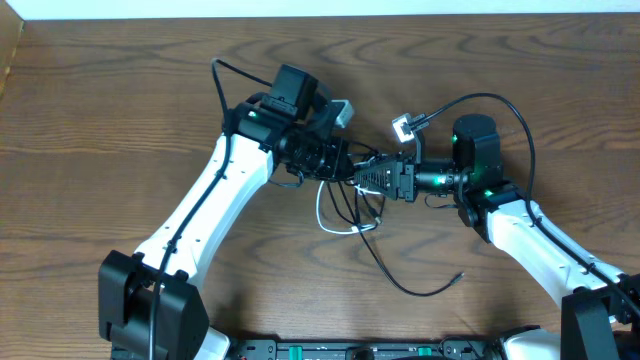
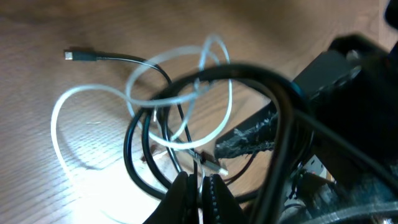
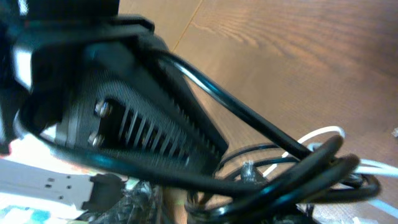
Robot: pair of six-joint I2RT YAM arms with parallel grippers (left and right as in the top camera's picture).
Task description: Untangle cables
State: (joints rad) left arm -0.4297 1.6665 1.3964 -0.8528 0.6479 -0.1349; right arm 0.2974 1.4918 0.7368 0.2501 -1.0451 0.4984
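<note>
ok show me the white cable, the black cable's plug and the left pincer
white cable (image 2: 54, 124): left wrist view, left side of its loop
black cable's plug (image 2: 81, 56): left wrist view, plug body
left pincer (image 2: 200, 182): left wrist view, between its tips

Dark wood-grain table (image 1: 100, 120); white strip (image 1: 300, 8) along far edge; blk rail (image 1: 350, 352) at near edge.

The left gripper (image 2: 200, 186), closed tight, pinches a black cable, whose loops tangle with the white cable above the wooden table (image 2: 62, 25), one plug end (image 2: 73, 56) lying upper left
</note>
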